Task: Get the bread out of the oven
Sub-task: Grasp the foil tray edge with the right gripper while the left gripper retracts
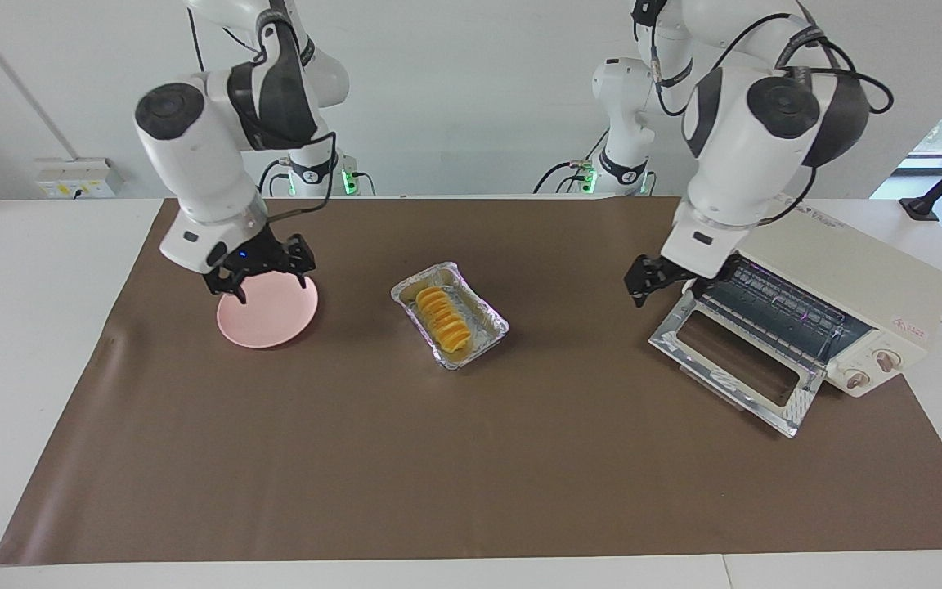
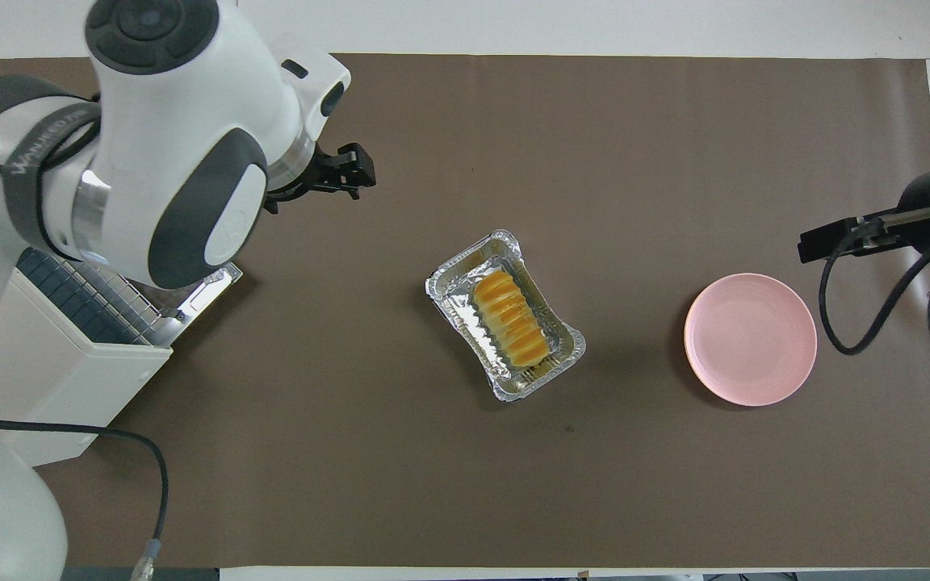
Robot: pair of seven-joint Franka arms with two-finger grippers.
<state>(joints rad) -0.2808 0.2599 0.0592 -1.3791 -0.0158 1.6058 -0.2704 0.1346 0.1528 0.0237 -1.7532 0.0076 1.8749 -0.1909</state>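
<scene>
Bright, even light from above makes soft shadows, the crinkled silver foil tray (image 1: 450,315) and shiny chrome oven door (image 1: 734,363) glare, and daylight glows at three o'clock.

Two arms, glossy white shells with dark grey joint covers and round dark grey end caps. Black cables looped loosely along the upper links and down to the wrists. Silver metal rings at the wrist joints. Small grey lettering on one dark band. Green lights at both bases. Black left gripper (image 1: 641,288); black right gripper (image 1: 262,274).
</scene>
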